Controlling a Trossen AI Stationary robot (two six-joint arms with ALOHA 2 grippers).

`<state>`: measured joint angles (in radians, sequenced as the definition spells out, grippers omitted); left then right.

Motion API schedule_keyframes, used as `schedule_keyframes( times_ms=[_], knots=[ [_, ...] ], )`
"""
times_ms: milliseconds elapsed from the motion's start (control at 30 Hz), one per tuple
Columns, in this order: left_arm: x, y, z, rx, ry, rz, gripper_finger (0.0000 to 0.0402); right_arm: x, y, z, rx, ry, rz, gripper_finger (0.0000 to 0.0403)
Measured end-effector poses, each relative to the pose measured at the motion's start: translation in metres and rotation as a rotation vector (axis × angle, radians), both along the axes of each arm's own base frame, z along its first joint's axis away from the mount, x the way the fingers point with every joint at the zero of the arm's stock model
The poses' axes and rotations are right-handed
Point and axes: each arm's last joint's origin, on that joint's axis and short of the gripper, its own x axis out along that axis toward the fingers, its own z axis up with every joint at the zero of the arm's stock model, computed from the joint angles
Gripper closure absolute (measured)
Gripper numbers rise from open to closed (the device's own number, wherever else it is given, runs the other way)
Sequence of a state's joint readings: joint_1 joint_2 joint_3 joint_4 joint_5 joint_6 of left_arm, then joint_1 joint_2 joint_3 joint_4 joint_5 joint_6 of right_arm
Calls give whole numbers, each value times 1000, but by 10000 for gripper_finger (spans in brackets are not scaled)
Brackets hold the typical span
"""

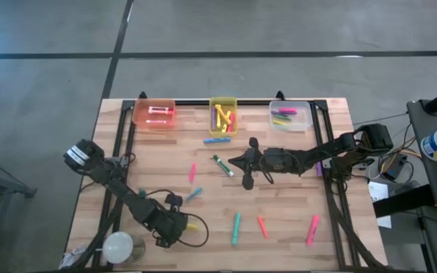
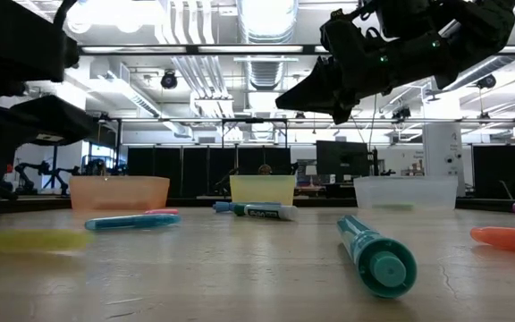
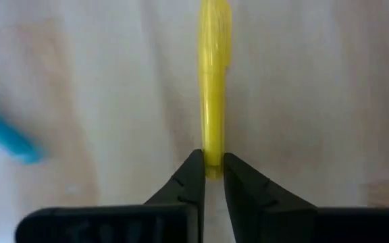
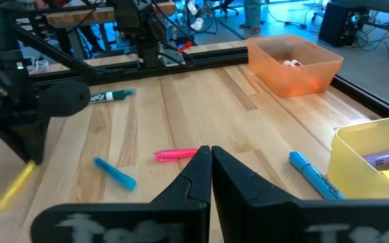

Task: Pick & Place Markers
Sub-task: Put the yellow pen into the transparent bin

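Down at the near edge of the wooden table, the left gripper has its two dark fingers drawn in narrow on the end of a yellow marker, which lies flat on the boards and runs straight out ahead of the fingertips. A blue marker lies just beside it, apart from the fingers. Toward the table's middle the right gripper hangs above the boards with its fingers pressed together, holding nothing; a pink marker lies on the table beyond its tips. The orange bin sits at the far edge.
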<state>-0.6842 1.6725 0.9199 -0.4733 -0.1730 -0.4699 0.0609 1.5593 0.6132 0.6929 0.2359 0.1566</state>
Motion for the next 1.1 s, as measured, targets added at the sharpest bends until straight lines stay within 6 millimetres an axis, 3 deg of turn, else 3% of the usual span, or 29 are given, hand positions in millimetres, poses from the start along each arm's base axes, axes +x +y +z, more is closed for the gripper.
schedule_keyframes(
  times_ms=[133,300,467,767,867,1100],
  knots=[
    [-3,7,7,7,-141,58,372,0,0,0,-1,1,0,394],
    [-21,21,-5,-147,-298,74,376,-2,0,-3,-21,21,5,394],
    [-34,40,-6,-216,-567,77,378,-2,0,-3,-22,20,1,394],
    [-42,74,17,-245,-1180,-2,379,8,-1,13,-25,-40,-28,394],
    [-38,90,20,-222,-1245,21,379,12,0,19,-27,-61,-18,386],
    [-22,123,30,-201,-1304,58,379,30,7,38,-31,-122,187,338]
  ],
)
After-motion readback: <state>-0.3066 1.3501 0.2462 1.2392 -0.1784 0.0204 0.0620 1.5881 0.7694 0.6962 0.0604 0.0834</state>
